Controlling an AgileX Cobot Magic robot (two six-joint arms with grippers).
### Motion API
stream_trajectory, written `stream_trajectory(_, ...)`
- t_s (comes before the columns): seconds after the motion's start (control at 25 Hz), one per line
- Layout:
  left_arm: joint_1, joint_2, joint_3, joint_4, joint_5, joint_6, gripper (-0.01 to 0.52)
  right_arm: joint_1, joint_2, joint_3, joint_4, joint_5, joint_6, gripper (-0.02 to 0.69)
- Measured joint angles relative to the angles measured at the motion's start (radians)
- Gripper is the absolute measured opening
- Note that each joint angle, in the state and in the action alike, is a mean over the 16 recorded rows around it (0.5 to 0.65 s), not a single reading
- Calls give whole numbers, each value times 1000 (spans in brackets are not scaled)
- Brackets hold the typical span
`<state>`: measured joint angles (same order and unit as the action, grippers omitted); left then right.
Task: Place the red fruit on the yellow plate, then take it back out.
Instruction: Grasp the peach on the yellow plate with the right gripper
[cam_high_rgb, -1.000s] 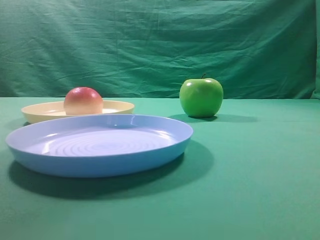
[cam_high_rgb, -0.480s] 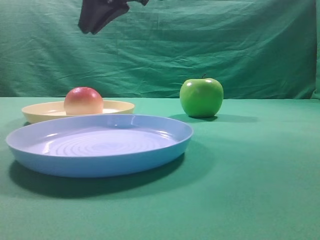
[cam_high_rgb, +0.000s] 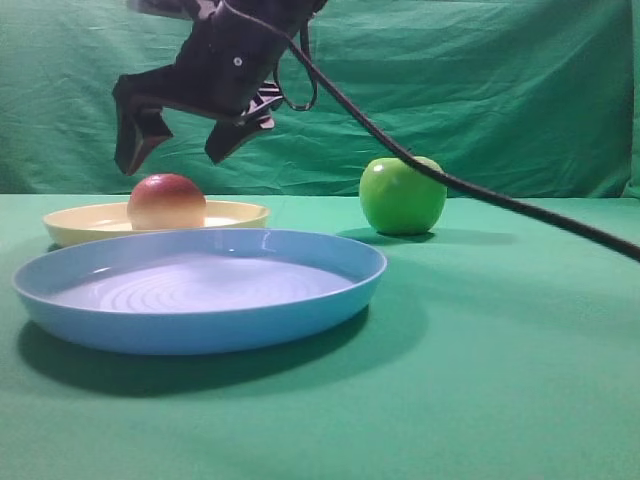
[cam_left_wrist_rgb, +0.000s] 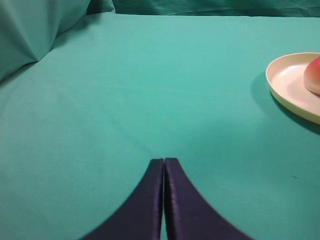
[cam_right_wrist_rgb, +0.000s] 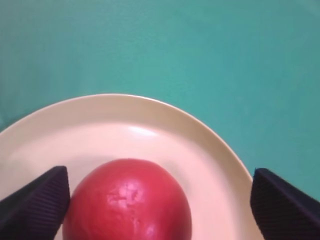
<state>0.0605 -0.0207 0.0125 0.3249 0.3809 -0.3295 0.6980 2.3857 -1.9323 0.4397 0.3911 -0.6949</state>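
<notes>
The red fruit (cam_high_rgb: 166, 202) rests on the yellow plate (cam_high_rgb: 235, 213) at the back left, and shows large in the right wrist view as the red fruit (cam_right_wrist_rgb: 127, 202) on the plate (cam_right_wrist_rgb: 200, 145). My right gripper (cam_high_rgb: 175, 150) hangs open just above the fruit, its two fingers spread wider than the fruit and not touching it; in its own view the gripper (cam_right_wrist_rgb: 160, 197) has fingertips (cam_right_wrist_rgb: 280, 200) at both frame edges. My left gripper (cam_left_wrist_rgb: 164, 161) is shut over bare green cloth, with the plate (cam_left_wrist_rgb: 287, 82) and the fruit (cam_left_wrist_rgb: 314, 75) off to its right.
A larger light blue plate (cam_high_rgb: 200, 320) lies in front of the yellow one. A green apple (cam_high_rgb: 402, 195) stands at the back centre. A black cable (cam_high_rgb: 480, 190) runs from the right arm down across the apple toward the right edge. Green cloth covers table and backdrop.
The right arm has come down from above the frame to hang over the fruit, and its jaws have spread wide. Fruit, plates and apple have not moved.
</notes>
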Motion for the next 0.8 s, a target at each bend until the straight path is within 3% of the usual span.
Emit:
stream_trajectory(0.24, 0, 0, 0, 0, 0, 0, 0, 0, 35, -2, 22, -21, 2, 583)
stream_trajectory(0.52, 0, 0, 0, 0, 0, 0, 0, -1, 28, -3, 31, 35, 4, 404)
stream_trajectory(0.8, 0, 0, 0, 0, 0, 0, 0, -20, -86, -3, 1, 210, 43, 251)
